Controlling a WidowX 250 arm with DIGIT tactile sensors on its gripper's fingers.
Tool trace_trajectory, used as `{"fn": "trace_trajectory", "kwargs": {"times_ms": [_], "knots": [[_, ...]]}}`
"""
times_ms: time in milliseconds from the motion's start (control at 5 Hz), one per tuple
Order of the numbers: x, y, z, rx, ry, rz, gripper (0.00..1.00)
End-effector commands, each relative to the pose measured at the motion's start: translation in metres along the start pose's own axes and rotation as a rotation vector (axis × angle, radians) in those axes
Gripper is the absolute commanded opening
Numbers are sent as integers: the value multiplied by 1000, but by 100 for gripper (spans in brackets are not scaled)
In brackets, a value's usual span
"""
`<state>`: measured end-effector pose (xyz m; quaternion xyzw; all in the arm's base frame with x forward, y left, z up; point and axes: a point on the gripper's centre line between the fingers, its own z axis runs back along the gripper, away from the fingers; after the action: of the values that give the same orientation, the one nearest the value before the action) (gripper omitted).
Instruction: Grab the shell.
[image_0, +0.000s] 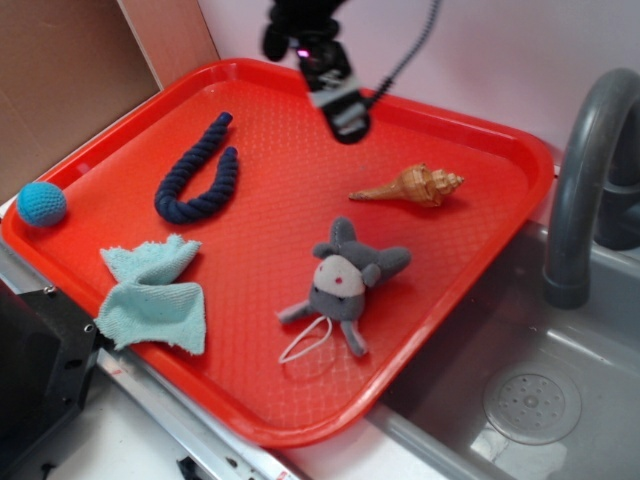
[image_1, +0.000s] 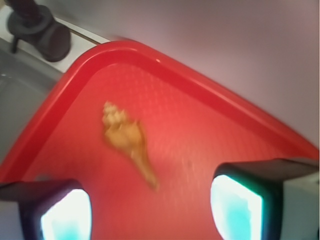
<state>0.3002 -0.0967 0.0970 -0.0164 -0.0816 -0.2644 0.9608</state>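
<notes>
Overall, a red tray (image_0: 470, 130) beside a grey sink (image_0: 560, 340) with its faucet (image_0: 585, 180). Toward the tray's back edge, raised, the end effector (image_0: 348, 125), fingers (image_1: 235, 205) spread apart, empty. On the tray: light-blue cloth (image_0: 150, 295), navy rope (image_0: 195, 175), grey plush toy (image_0: 345, 280). Right of centre, just beyond the plush toy, lying flat, the shell (image_0: 415, 185), pointed tail toward tray centre. Near the left rim, a blue ball (image_0: 41, 204).

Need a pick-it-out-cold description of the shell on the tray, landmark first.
Start at the big red plastic tray beside the grey sink. On the tray's sink-side half, between the grey plush mouse and the far rim, lies the small tan-orange spiral conch shell. It is the only hard, ridged object there, tapering to a long pointed tail; its neighbours are all soft fabric or rope.
</notes>
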Motion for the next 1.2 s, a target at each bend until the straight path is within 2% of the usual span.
{"fn": "trace_trajectory", "kwargs": {"times_ms": [0,400,600,800,1000], "knots": [[28,-20,-27,-44,5,-126,100],[22,-37,-66,-73,93,-193,100],[18,-36,-77,-86,145,-163,100],[18,-34,-77,-73,157,-141,0],[16,-33,-71,-38,172,-131,0]]}}
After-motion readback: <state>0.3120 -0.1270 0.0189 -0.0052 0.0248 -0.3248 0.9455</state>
